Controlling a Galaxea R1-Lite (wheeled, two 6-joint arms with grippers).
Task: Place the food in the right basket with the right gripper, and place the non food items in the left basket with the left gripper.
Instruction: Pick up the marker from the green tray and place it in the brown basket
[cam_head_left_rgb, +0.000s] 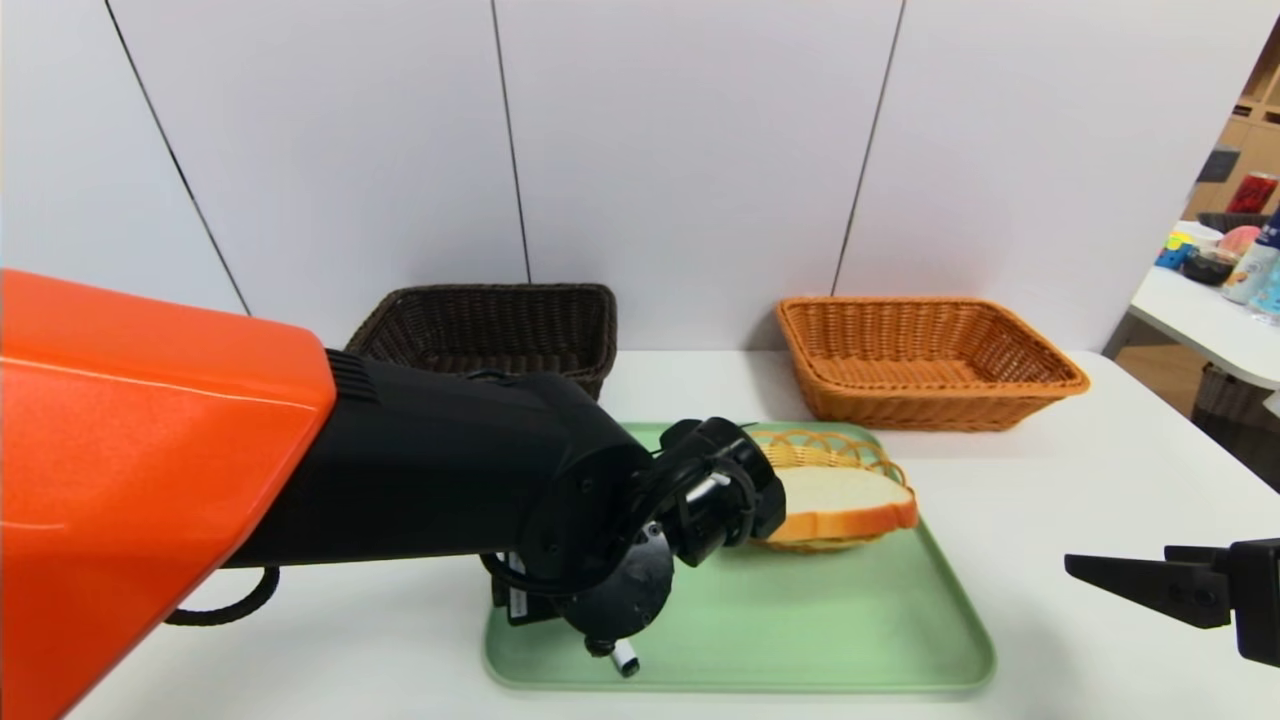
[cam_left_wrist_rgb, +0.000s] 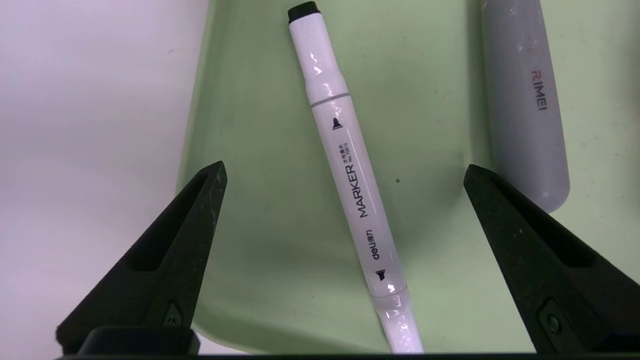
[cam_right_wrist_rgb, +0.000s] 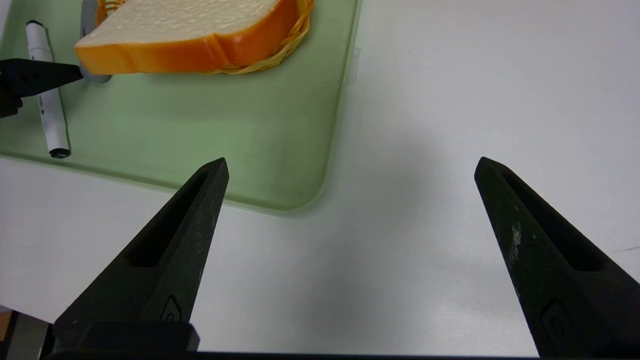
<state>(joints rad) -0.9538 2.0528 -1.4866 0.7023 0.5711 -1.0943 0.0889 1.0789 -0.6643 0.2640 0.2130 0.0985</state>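
Bread (cam_head_left_rgb: 840, 500) sits on the small basket (cam_head_left_rgb: 815, 452), not yet in the orange basket (cam_head_left_rgb: 930, 400). Pen (cam_left_wrist_rgb: 355, 185) and peeler (cam_left_wrist_rgb: 525, 110) lie on the tray (cam_head_left_rgb: 800, 620), still to go in the dark basket (cam_head_left_rgb: 500, 300). Left gripper (cam_left_wrist_rgb: 345, 170) is wide open over the pen; right gripper (cam_right_wrist_rgb: 352, 162), open and empty, waits beside the tray.

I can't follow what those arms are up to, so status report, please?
Left gripper open over marker, grey handle close beside. Right gripper open, empty, beyond tray's corner. Bread on small yellow basket.
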